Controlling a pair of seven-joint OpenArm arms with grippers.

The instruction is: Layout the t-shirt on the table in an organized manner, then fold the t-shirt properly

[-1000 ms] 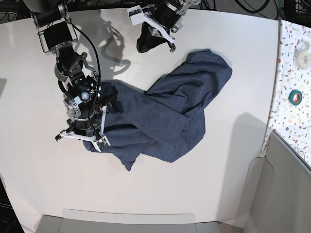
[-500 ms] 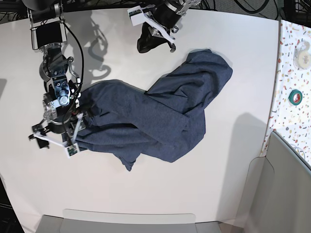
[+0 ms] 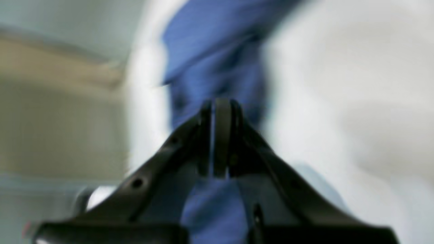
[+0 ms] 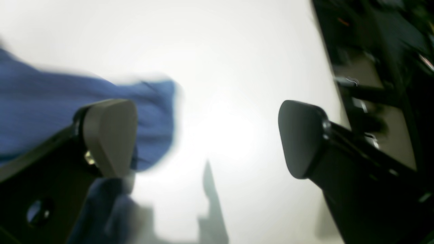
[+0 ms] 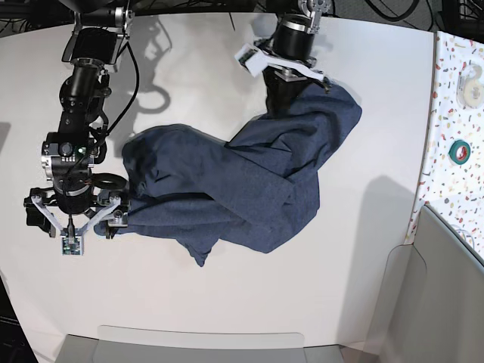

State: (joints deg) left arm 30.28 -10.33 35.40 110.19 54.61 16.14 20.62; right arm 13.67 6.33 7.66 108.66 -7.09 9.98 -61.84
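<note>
While crumpled, t-shirt (image 5: 249,181) diagonal.

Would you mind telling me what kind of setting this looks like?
Probably a robotics lab bench: two arms work over a wide white table with a crumpled t-shirt, cables run along the far edge, and tape rolls sit on a speckled side surface.
</note>
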